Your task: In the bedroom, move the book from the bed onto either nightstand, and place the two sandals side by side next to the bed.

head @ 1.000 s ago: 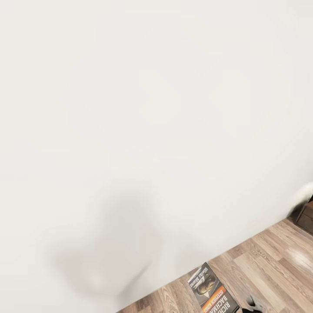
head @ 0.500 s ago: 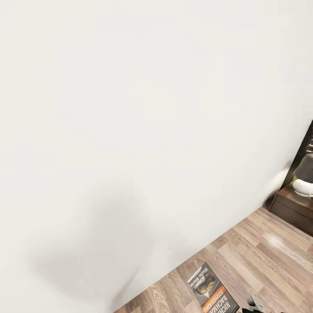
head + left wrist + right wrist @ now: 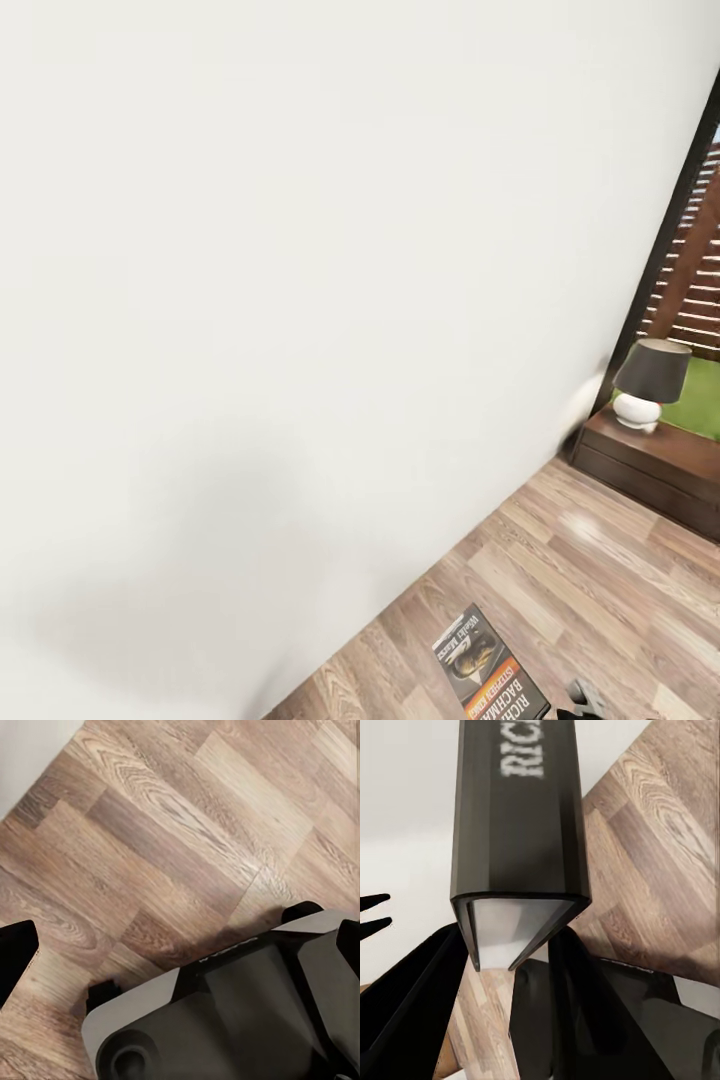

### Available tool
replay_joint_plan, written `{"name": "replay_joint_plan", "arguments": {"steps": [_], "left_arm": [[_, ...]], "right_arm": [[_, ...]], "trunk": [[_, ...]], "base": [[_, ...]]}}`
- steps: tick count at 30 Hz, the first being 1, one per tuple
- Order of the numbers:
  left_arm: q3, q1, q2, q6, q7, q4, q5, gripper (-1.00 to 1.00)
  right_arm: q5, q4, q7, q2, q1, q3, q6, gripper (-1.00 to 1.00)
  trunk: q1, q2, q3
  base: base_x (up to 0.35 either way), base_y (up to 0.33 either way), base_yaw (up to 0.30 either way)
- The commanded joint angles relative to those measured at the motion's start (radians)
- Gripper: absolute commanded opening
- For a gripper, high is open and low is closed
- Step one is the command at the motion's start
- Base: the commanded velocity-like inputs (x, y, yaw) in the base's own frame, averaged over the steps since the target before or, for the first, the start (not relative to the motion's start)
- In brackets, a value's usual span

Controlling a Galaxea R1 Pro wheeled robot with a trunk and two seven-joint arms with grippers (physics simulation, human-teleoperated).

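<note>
The book [image 3: 488, 670], dark grey with an orange band and white lettering, hangs above the wood floor at the head view's lower edge. My right gripper [image 3: 499, 945] is shut on it; the right wrist view shows its spine [image 3: 517, 832] and page edges between the two dark fingers [image 3: 585, 1005]. A nightstand [image 3: 650, 465], low and dark brown, stands at the far right against the wall. My left gripper [image 3: 180, 945] is open over bare floor, holding nothing. The bed and the sandals are out of view.
A white wall [image 3: 300, 300] takes up most of the head view. A lamp [image 3: 648, 385] with a dark shade stands on the nightstand. Behind it is a black-framed window [image 3: 700, 270]. Wood-plank floor [image 3: 600, 580] stretches from me toward the nightstand. My base [image 3: 225, 1020] shows below the left gripper.
The head view has swung, bringing the nightstand, lamp and window into sight at the right. The book stays in the same spot in my right gripper.
</note>
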Motion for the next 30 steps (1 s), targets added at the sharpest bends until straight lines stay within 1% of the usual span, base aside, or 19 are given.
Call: {"name": "replay_joint_plan", "arguments": {"steps": [1, 9, 12, 30], "left_arm": [[0.008, -0.001, 0.001, -0.005, -0.003, 0.000, -0.010, 1.00], [0.008, -0.001, 0.001, -0.005, -0.003, 0.000, -0.010, 1.00], [0.008, -0.001, 0.001, -0.005, -0.003, 0.000, -0.010, 1.00], [0.008, -0.001, 0.001, -0.005, -0.003, 0.000, -0.011, 1.00]], "right_arm": [[0.005, -0.001, 0.004, 0.000, -0.001, -0.011, 0.010, -1.00], [0.005, -0.001, 0.004, 0.000, -0.001, -0.011, 0.011, -1.00], [0.005, -0.001, 0.004, 0.000, -0.001, -0.011, 0.011, -1.00], [0.005, -0.001, 0.004, 0.000, -0.001, -0.011, 0.010, -1.00]], "trunk": [[0.001, -0.002, -0.003], [0.001, -0.002, -0.007], [0.001, -0.002, -0.008], [0.001, -0.002, -0.017]], "base": [[0.295, 0.000, -0.264], [0.308, 0.000, -0.264], [0.179, 0.000, -0.264], [0.006, 0.000, -0.264]]}}
